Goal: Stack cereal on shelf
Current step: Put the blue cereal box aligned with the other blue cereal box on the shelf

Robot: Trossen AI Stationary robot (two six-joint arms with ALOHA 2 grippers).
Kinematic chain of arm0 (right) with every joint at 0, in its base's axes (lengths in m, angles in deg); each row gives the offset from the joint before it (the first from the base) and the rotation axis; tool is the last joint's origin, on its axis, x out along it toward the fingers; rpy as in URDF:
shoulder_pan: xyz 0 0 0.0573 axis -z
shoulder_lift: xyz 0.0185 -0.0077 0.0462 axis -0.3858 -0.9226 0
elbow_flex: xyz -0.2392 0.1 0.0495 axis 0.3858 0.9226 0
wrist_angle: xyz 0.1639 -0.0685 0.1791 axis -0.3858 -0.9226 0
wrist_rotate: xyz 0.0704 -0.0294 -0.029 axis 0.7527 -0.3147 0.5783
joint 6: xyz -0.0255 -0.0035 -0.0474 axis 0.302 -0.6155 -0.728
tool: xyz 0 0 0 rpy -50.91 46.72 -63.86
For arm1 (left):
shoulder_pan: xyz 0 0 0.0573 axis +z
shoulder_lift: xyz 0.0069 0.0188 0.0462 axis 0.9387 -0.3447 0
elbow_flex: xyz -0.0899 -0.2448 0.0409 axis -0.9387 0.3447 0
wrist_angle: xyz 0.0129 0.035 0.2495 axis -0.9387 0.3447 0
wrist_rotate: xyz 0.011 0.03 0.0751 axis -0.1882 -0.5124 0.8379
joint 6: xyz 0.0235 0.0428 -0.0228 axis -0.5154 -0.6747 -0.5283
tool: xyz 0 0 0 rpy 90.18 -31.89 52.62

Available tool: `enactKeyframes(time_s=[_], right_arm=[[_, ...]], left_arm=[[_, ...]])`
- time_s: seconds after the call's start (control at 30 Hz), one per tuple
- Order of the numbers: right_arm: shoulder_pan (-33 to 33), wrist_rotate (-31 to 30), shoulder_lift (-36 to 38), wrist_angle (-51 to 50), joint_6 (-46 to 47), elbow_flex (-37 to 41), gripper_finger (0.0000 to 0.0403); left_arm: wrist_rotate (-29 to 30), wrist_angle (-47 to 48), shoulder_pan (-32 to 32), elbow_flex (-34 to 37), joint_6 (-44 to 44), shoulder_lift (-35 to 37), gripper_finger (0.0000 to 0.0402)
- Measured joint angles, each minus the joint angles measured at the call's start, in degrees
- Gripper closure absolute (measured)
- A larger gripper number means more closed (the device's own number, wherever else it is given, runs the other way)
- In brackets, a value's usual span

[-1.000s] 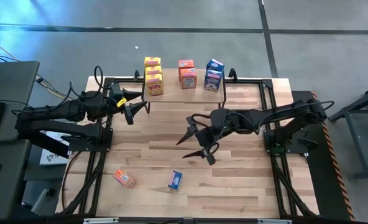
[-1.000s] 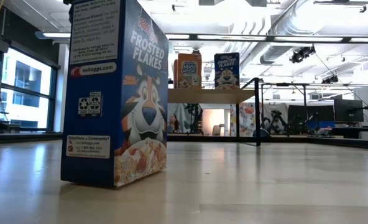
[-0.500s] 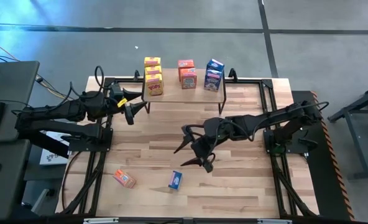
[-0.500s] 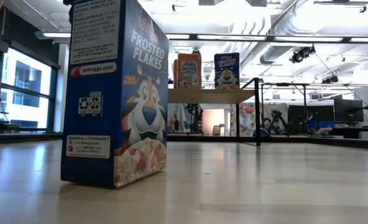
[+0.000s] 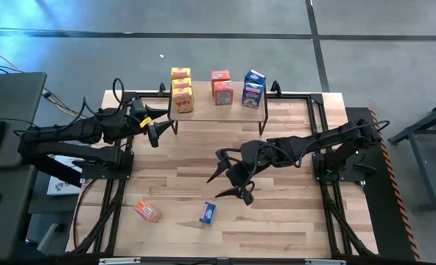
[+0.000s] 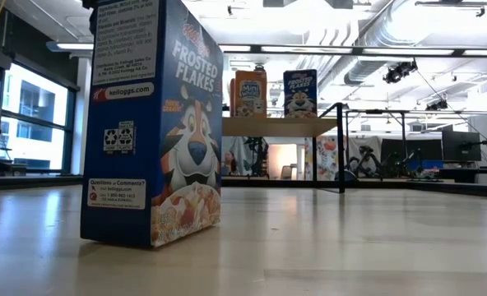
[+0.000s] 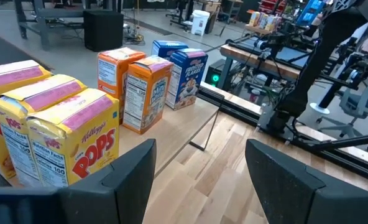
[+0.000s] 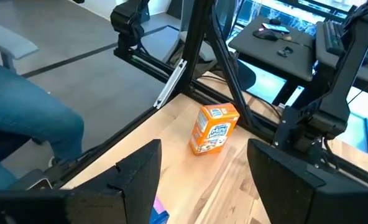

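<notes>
I see the shelf at the table's far edge carrying seven boxes; my right gripper, jaws wide and empty, hovers mid-table; the orange box stands upright near the front, turned diagonally; the blue box stands beside it, its far side hidden; left gripper open, empty, near the shelf.

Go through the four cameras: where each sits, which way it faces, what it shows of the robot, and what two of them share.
High: overhead, straight down; both arms, left gripper, right gripper, both open.
Low: tabletop height, level across; blue cereal box close, no arm.
Left wrist: faces the shelf; own fingers.
Right wrist: faces the orange cereal box; own fingers.
Shared: high and right wrist both show that orange box.
</notes>
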Motion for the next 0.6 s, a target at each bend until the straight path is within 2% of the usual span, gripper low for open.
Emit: enactKeyframes(time_s=[0.2, 0.43, 0.6], right_arm=[[-0.07, -0.16, 0.04, -3.25, -0.47, 0.02, 0.0157], [-0.07, -0.18, 0.04, -5.6, -0.09, 0.04, 0.0099], [-0.07, -0.18, 0.08, -4.58, 7.09, 0.04, 0.0091]], left_arm=[[0.15, -0.04, 0.0, 0.0, 1.71, 0.0, 0.0163], [0.13, -0.04, 0.0, 0.0, 2.59, 0.0, 0.0163], [0.12, 0.03, -0.02, 0.0, 3.12, 0.0, 0.0163]])
